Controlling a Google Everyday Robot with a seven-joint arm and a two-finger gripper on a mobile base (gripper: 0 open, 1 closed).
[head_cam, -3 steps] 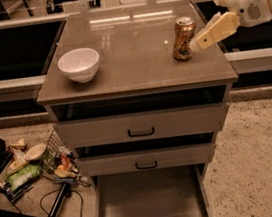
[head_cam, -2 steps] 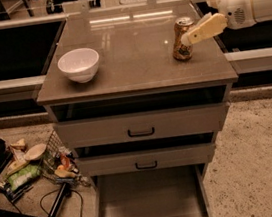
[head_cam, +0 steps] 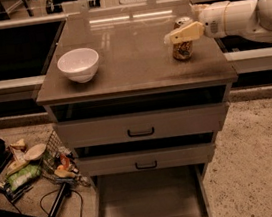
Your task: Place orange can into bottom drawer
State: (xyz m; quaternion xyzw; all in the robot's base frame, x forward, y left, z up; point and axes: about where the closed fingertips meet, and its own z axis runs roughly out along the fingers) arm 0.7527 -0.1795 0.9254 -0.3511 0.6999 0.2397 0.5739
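The orange can stands upright on the right side of the cabinet top. My gripper reaches in from the right on a white arm and sits at the can's upper part, covering its front just below the rim. The bottom drawer is pulled open at the foot of the cabinet, and its flat grey floor is bare. The can is well above it and to the right.
A white bowl sits on the left of the cabinet top. Two upper drawers with black handles are closed. Litter, a wire basket and cables lie on the floor at the left. Dark shelving runs behind.
My gripper has moved left along the can, from beside its right side to across its upper part. The can and bowl have not moved.
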